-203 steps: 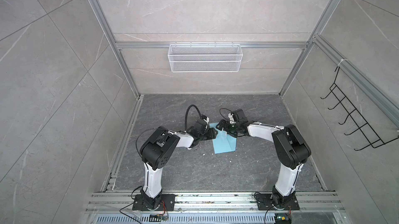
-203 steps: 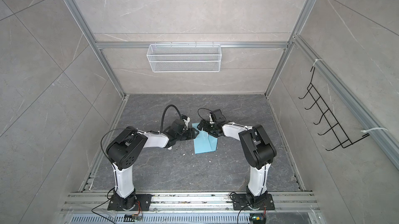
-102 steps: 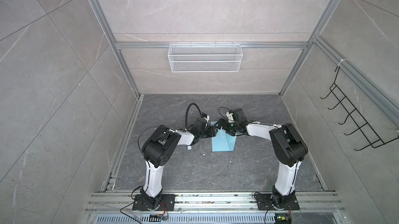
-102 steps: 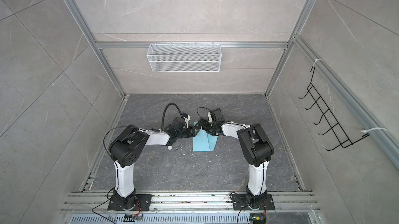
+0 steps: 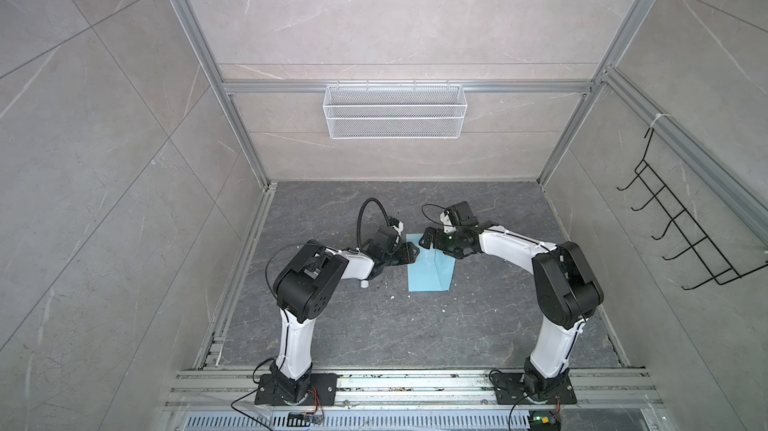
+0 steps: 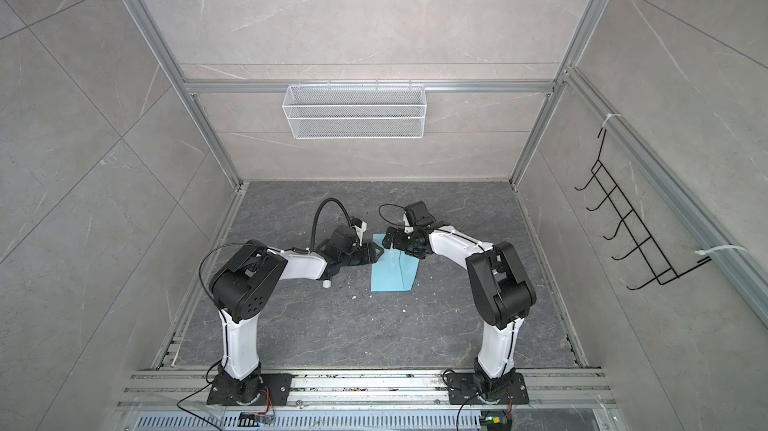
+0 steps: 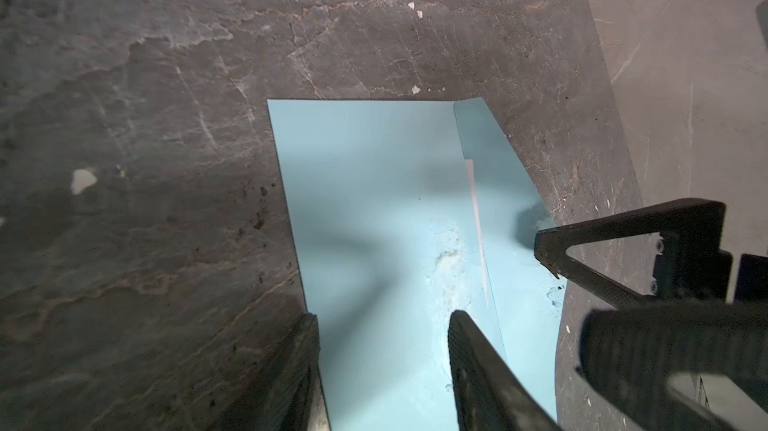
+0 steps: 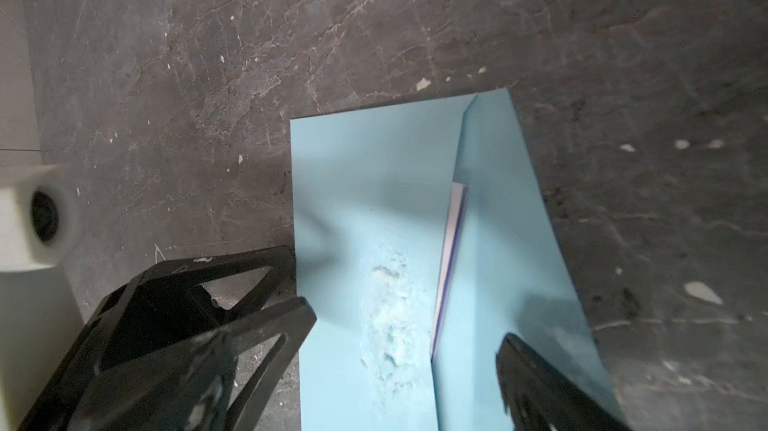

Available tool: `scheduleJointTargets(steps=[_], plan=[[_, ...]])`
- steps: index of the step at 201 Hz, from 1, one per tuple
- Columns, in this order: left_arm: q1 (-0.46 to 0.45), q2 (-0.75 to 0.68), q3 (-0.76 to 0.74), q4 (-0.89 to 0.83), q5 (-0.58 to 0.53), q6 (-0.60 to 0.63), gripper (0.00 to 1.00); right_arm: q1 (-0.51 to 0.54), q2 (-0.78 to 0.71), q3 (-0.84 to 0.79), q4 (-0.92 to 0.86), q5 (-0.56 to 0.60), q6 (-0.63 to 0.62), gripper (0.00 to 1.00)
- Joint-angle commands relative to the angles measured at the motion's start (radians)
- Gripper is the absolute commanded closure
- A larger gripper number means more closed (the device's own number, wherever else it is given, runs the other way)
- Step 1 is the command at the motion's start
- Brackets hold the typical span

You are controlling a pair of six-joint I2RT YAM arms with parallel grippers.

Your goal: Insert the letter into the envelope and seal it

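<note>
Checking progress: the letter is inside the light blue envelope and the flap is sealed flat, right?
No. The letter is inside the envelope, but the flap is unsealed, standing ajar; the right wrist view shows it.

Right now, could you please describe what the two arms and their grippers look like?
The left arm and right arm have white links with bulky black joints. The left gripper and right gripper are black, with open triangular frame fingers. A thick black hose loops off the left wrist; a thin black wire loops off the right.
</note>
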Motion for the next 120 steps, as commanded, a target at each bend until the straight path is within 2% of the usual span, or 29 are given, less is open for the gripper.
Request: scheduleJointTargets(steps=[1,120], plan=[[0.002,0.021,-0.008,-0.075,0.019,0.018,0.46,0.003,0.018,0.013,-0.007,-0.004,0.006,0.01],[0.003,0.054,0.008,-0.065,0.037,0.012,0.46,0.005,0.128,0.022,0.16,-0.096,0.103,0.06]])
